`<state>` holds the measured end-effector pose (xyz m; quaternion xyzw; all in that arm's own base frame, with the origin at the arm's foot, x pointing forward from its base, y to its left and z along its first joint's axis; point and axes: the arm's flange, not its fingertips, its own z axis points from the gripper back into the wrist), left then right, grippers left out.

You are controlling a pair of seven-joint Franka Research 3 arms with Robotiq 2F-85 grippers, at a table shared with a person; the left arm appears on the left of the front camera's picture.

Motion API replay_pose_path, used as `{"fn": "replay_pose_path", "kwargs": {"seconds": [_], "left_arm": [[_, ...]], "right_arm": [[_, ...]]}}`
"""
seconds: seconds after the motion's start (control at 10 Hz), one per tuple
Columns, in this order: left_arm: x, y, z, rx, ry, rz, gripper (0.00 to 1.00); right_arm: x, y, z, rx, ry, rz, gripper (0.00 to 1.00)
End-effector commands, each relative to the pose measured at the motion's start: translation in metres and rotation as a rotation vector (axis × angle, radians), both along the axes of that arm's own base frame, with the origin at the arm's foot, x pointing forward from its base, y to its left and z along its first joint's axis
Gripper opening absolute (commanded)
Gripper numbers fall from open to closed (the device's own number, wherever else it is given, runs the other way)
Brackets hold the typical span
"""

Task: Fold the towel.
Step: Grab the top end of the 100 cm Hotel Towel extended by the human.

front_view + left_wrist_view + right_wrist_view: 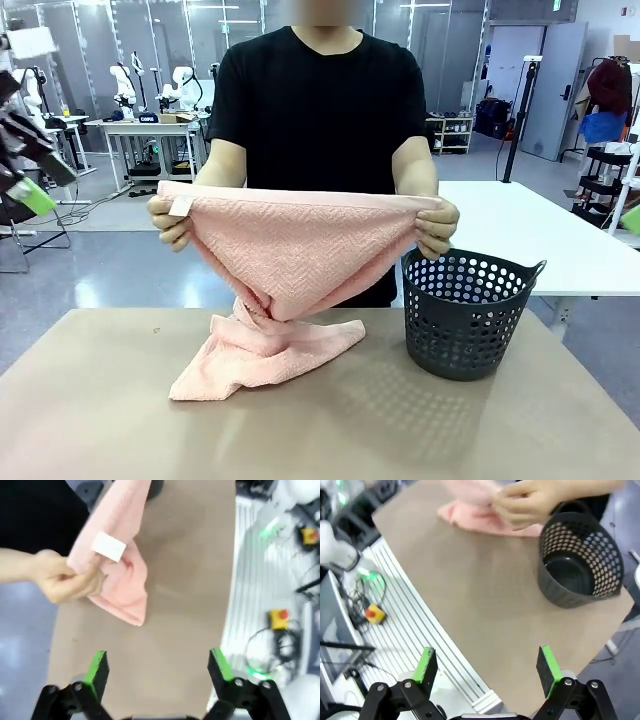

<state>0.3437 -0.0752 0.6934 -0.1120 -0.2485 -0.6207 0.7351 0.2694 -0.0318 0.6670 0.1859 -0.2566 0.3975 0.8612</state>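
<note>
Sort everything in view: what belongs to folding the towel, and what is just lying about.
Job: light salmon-pink terry towel, lower end on the tan table; a person's hand and other hand holding its top corners; left gripper and right gripper, both open.
Lying about: dark grey perforated plastic basket, empty, beside the towel.

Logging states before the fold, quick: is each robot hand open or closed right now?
Left hand: open, holding nothing.
Right hand: open, holding nothing.

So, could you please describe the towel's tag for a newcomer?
Across the table, a person holds a pink towel stretched by its top corners. Follow its top edge to the front view's left corner. The tag is the small white square, the only white on the cloth.
</note>
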Motion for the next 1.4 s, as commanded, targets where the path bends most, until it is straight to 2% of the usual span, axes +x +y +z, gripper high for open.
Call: {"fn": "replay_pose_path", "kwargs": {"seconds": [0.0, 0.3, 0.4, 0.5, 1.0, 1.1, 1.3], "left_arm": [[-0.005, -0.013, -0.009, 0.027, -0.074, -0.032, 1.0], [-0.009, -0.027, -0.026, 0.096, -0.092, -0.06, 1.0], [-0.01, -0.029, -0.028, 0.066, -0.092, -0.07, 1.0], [-0.005, -0.032, -0.016, 0.073, -0.066, -0.078, 1.0], [-0.006, -0.031, -0.02, 0.054, -0.068, -0.092, 1.0], [-0.007, -0.053, 0.0, 0.103, -0.092, -0.105, 1.0], [0.003, -0.081, 0.026, 0.178, -0.09, -0.02, 1.0]], "right_arm": [[0.0, 0.03, -0.012, -0.161, -0.071, 0.072, 1.0], [-0.005, 0.069, -0.02, -0.278, -0.05, 0.171, 1.0], [-0.006, 0.075, -0.024, -0.302, -0.053, 0.169, 1.0], [-0.003, 0.068, -0.013, -0.233, -0.056, 0.171, 1.0], [-0.003, 0.066, -0.015, -0.23, -0.058, 0.2, 1.0], [0.004, 0.086, 0.005, -0.31, -0.132, 0.256, 1.0], [0.013, 0.116, 0.031, -0.445, -0.211, 0.392, 1.0]]}}
